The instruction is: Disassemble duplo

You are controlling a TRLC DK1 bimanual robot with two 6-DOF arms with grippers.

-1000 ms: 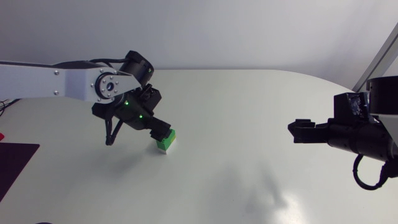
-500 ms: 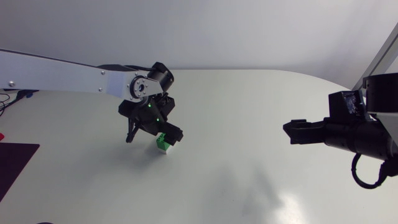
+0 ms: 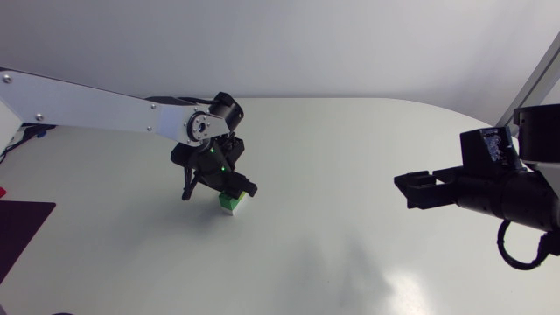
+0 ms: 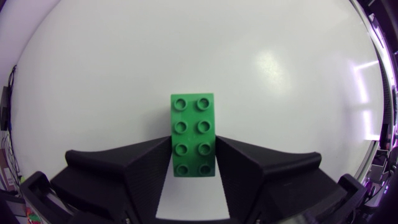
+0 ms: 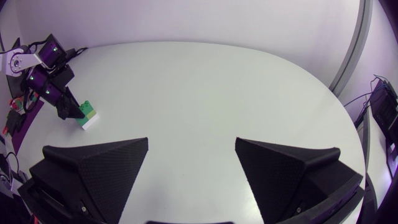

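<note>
A green duplo brick sits on top of a white one, left of the table's middle. My left gripper points down over the stack. In the left wrist view the studded green brick lies between the two black fingers, and both press its long sides, so the left gripper is shut on it. My right gripper hangs open at the right side, far from the stack, nothing between its fingers. Across the table, the right wrist view shows the green brick, the white brick and its own gripper.
The white table has a rounded far right edge. A dark purple mat lies at the left edge.
My left arm swung right and came down over the stack, and its fingers closed in on the green brick. My right gripper crept slightly left.
</note>
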